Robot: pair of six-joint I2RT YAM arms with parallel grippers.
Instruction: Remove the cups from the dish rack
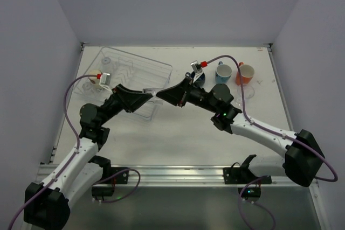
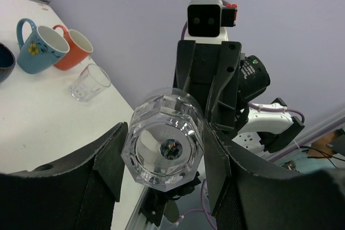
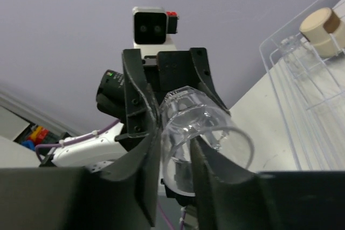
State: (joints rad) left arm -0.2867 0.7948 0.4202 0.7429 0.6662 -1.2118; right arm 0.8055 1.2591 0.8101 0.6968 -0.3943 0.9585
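Note:
A clear tumbler (image 1: 153, 91) hangs on its side above the mid-table, between both grippers. My left gripper (image 1: 146, 94) is shut on its base; in the left wrist view the faceted base (image 2: 164, 146) sits between the two fingers. My right gripper (image 3: 175, 154) is shut on the tumbler (image 3: 199, 127), pinching its wall near the rim with one finger inside. The clear dish rack (image 1: 161, 71) lies at the far left with a cream cup (image 3: 321, 28) in it. A light blue mug (image 1: 223, 71), an orange cup (image 1: 246, 73) and a dark blue cup (image 1: 199, 77) stand on the table at the far right.
Another clear tumbler (image 2: 89, 83) stands on the table next to the orange cup (image 2: 73, 47). White walls close the table's left, right and far sides. A metal rail (image 1: 178, 173) runs along the near edge by the arm bases.

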